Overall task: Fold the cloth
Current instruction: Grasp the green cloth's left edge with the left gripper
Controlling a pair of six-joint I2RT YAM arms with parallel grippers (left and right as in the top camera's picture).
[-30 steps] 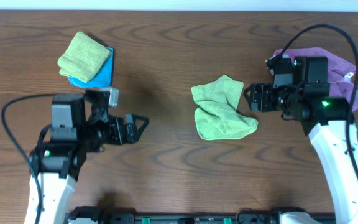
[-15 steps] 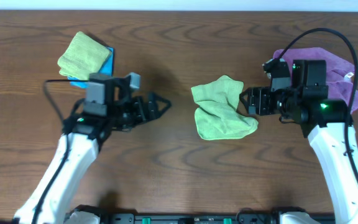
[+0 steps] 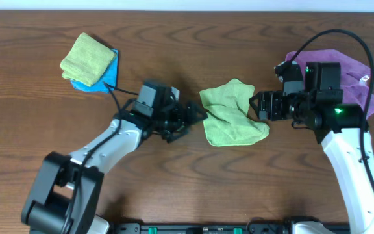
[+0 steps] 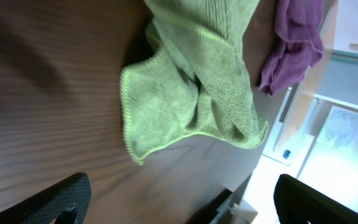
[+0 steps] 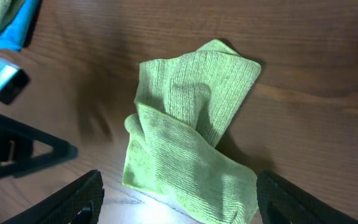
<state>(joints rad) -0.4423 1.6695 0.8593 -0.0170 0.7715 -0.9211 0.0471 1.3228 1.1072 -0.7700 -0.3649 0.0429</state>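
Observation:
A crumpled light green cloth [image 3: 231, 118] lies in the middle of the wooden table; it also shows in the left wrist view [image 4: 197, 87] and the right wrist view [image 5: 188, 130]. My left gripper [image 3: 193, 119] is open and empty, just left of the cloth's left edge. My right gripper [image 3: 260, 106] is open and empty, just right of the cloth. In both wrist views the finger pads sit wide apart at the bottom corners with the cloth beyond them.
A folded olive-green cloth [image 3: 87, 58] lies on a blue cloth [image 3: 107, 77] at the far left. A purple cloth [image 3: 349, 71] lies at the far right under the right arm, also seen in the left wrist view [image 4: 294, 40].
My left arm has swung far to the right across the table, bringing its open gripper up to the green cloth's left edge. The right gripper has shifted only slightly.

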